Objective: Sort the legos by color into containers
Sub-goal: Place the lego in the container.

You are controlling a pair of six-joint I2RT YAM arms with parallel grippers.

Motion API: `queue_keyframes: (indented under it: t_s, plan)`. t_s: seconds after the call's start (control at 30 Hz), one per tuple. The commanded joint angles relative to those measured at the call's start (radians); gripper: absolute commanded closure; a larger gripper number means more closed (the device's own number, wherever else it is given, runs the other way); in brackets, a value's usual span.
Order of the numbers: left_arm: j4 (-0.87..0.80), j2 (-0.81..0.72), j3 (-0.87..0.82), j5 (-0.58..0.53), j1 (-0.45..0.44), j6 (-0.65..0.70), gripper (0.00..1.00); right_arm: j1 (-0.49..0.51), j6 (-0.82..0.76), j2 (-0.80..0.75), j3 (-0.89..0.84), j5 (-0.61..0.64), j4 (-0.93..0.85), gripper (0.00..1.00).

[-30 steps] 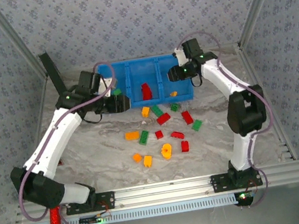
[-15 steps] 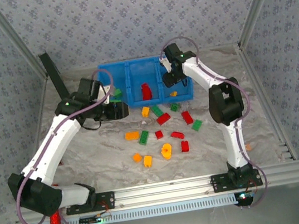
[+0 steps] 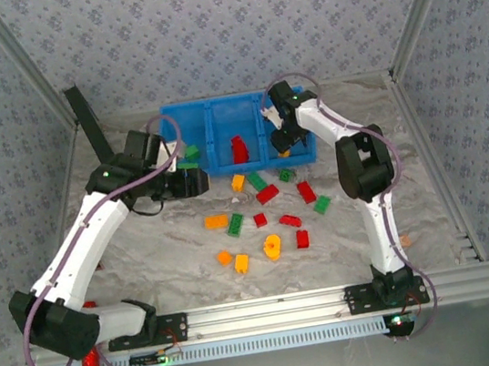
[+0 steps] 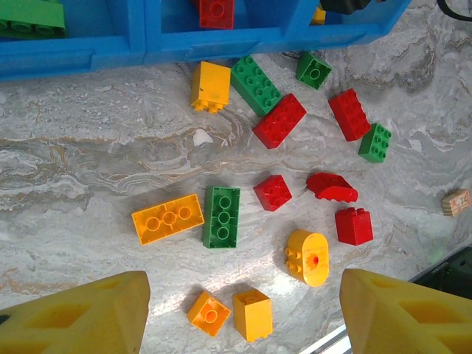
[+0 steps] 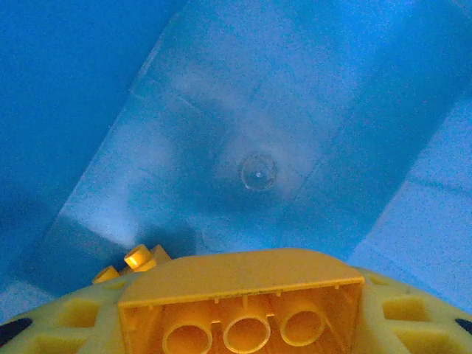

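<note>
Brick (image 5: 240,306), orange-yellow: clamped in the right gripper (image 3: 283,143), hollow underside toward the wrist, long axis running from one finger to the other. Position: directly above the floor of the blue tray's (image 3: 215,112) right compartment, beside another orange piece (image 5: 137,258); release looks to be straight down. Left gripper (image 3: 194,182): jaws apart, empty, over loose legos (image 4: 221,216) on the table (image 4: 88,162).

Your top camera looks down from high behind the near edge, taking in the whole table (image 3: 171,245). Your left wrist camera faces down, nearer, sharing its loose bricks (image 4: 221,215) and blue tray (image 4: 221,38) front; your right wrist camera sits close inside one compartment (image 5: 258,110)
</note>
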Motion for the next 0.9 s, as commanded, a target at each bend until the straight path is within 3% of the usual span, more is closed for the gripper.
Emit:
queue_keyframes:
  t_s: [0.0,0.1,0.3,0.4,0.57,0.77,0.87]
  plan:
    - [-0.026,-0.032,0.009,0.009,-0.004,-0.009,0.31,0.004,-0.052,0.023,0.009,0.023,-0.014,0.7]
    - [-0.027,-0.037,0.007,0.006,-0.004,-0.009,0.31,0.006,-0.069,0.021,0.01,0.023,-0.016,0.57]
    - [-0.028,-0.044,-0.006,0.002,-0.005,-0.011,0.31,0.008,-0.088,0.001,0.005,0.027,-0.019,0.51]
    - [-0.052,-0.045,-0.01,-0.048,-0.017,-0.008,0.3,0.009,-0.114,-0.024,-0.006,0.036,-0.006,0.39]
    - [-0.037,-0.057,-0.051,-0.043,-0.021,-0.025,0.3,0.003,-0.147,-0.049,-0.014,0.037,-0.002,0.29]
    - [-0.019,-0.07,-0.068,-0.037,-0.023,-0.037,0.3,0.004,-0.186,-0.088,-0.059,0.029,0.026,0.19]
    - [-0.022,-0.065,-0.063,-0.035,-0.024,-0.037,0.3,0.003,-0.182,-0.104,-0.069,0.026,0.033,0.2]
